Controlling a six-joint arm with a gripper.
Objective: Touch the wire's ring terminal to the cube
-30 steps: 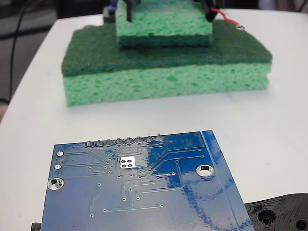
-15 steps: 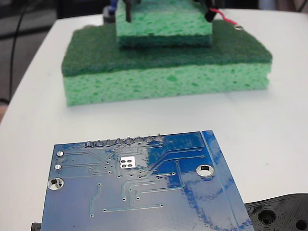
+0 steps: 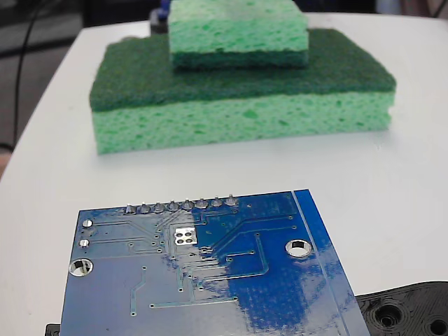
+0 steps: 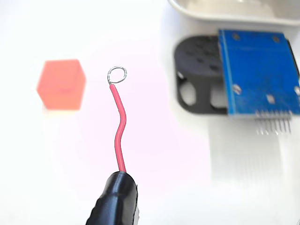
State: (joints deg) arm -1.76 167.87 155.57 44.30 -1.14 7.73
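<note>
In the wrist view an orange cube [image 4: 62,84] sits on the white table at the left. The thin red wire [image 4: 120,136] rises out of its black sleeve [image 4: 115,199] at the bottom edge. Its tiny silver ring terminal [image 4: 116,74] hangs just right of the cube's upper right edge, with a small gap between them. The gripper's fingers are below the picture's edge, and the wire stays fixed in this view as if held. The fixed view shows neither gripper, wire nor cube.
A blue circuit board [image 4: 258,70] lies on a black holed plate [image 4: 197,79] to the right, with a white tray rim [image 4: 234,11] behind. In the fixed view the board [image 3: 210,273] fills the foreground; a small green sponge [image 3: 238,31] is stacked on a large one [image 3: 238,105] behind.
The gripper with the red wire, which stood over the small sponge at the top of the fixed view, has left that view. The sponges and the board have not moved.
</note>
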